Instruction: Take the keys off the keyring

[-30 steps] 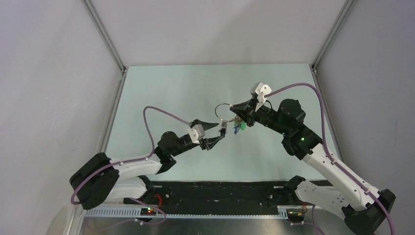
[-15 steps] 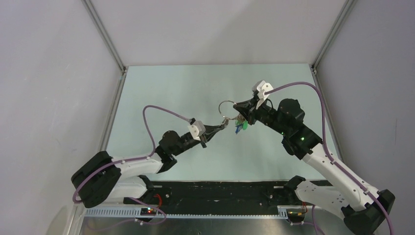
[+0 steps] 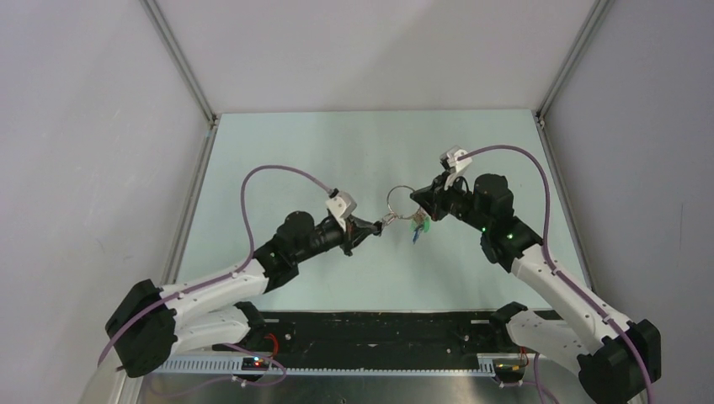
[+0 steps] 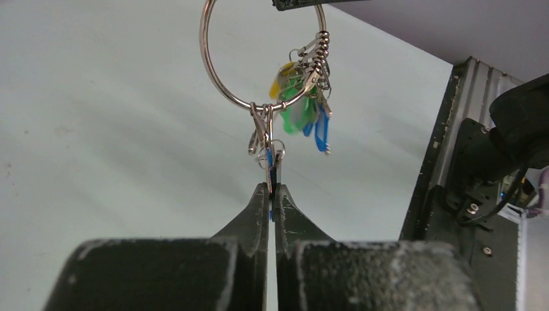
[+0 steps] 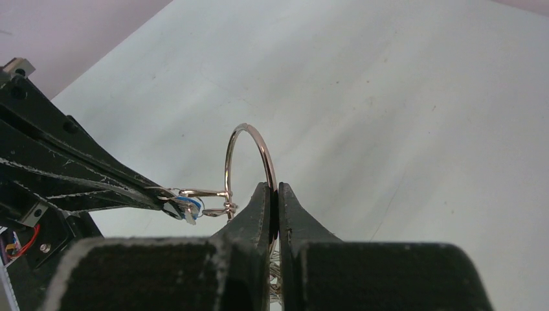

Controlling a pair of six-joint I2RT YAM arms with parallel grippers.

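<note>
The keyring (image 3: 391, 199), a thin silver wire ring, hangs in the air above the pale green table (image 3: 295, 160). My right gripper (image 3: 418, 201) is shut on its wire, and the right wrist view shows the ring (image 5: 261, 146) rising from the closed right gripper (image 5: 274, 189). A bunch of keys (image 4: 301, 110) with green, yellow and blue heads dangles from the ring (image 4: 203, 45). My left gripper (image 4: 272, 188) is shut on one blue key (image 4: 270, 159), which a small clasp links to the bottom of the ring. From above, that left gripper (image 3: 380, 225) sits just left of and below the ring.
A black rail (image 3: 379, 324) runs along the near table edge between the arm bases. Grey enclosure walls and metal frame posts (image 3: 181, 63) close in the sides and back. The right arm's base (image 4: 479, 162) fills the right of the left wrist view.
My left gripper has closed on the blue key. My right gripper and the ring have drifted slightly to the right and toward the near edge.
</note>
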